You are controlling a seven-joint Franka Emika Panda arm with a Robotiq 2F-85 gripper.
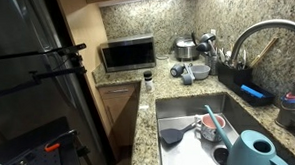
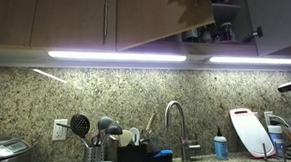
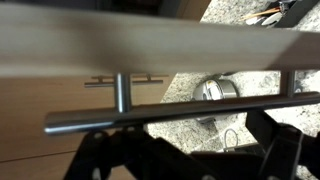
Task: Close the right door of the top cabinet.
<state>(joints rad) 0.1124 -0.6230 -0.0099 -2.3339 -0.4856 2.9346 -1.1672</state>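
Jaws spread wide and empty hover close by the bar handle of the top cabinet's right door; in an exterior view it stands swung out, shelves exposed; placement suggests a push to shut it.

Your strongest light comes from the long white under-cabinet light strips, which blow out to pure glare in an exterior view and wash the speckled granite backsplash evenly. The brown wooden cabinet fronts above them sit in dimmer, warm shade. In an exterior view the tall black appliance reads dark with faint reflections, and the curved chrome faucet bows with wide-angle distortion. In the wrist view, the pale wooden door edge is smeared out of focus, while the brushed steel bar handle looks sharper, with a soft sheen.
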